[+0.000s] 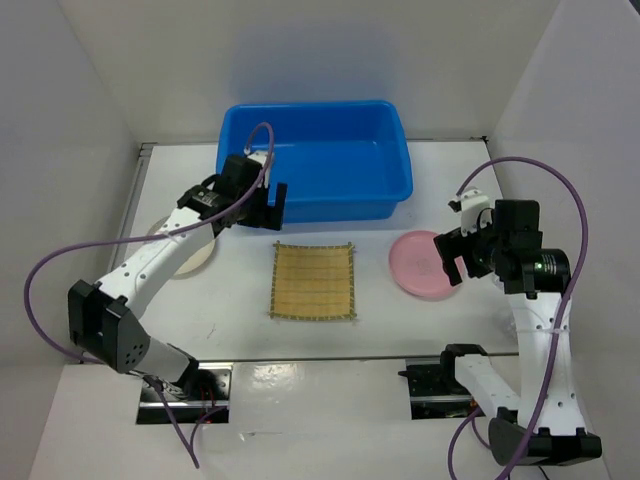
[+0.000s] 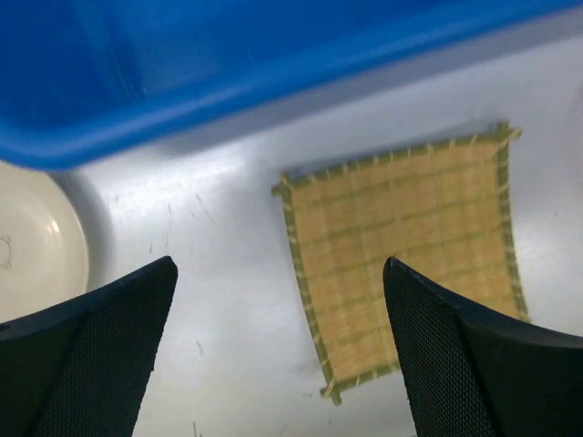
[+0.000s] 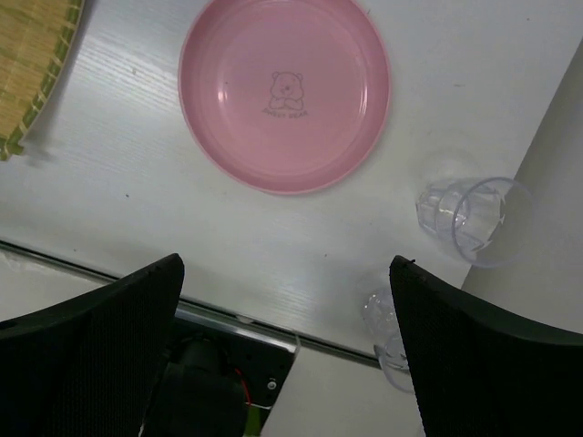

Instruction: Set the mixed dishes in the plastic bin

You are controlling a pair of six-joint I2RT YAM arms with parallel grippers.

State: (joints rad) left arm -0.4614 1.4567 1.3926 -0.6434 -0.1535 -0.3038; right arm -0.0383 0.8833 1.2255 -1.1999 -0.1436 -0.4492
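The blue plastic bin (image 1: 340, 200) stands at the back of the table, with nothing showing inside it. My left gripper (image 1: 262, 212) hovers open just in front of its near wall (image 2: 228, 55), above bare table between the cream plate (image 2: 36, 237) and the tan woven mat (image 2: 410, 246). The left arm partly covers the cream plate (image 1: 190, 258). The mat (image 1: 313, 281) lies flat mid-table. My right gripper (image 1: 450, 255) hangs open and empty (image 3: 287, 264) above the near side of the pink plate (image 3: 284, 91). A small clear cup (image 3: 469, 218) stands upright by the right wall.
White walls close in the table on the left, back and right. A second clear cup shape (image 3: 392, 337) stands at the table's front edge. The arm bases and their black mounts (image 1: 440, 385) sit along the near edge.
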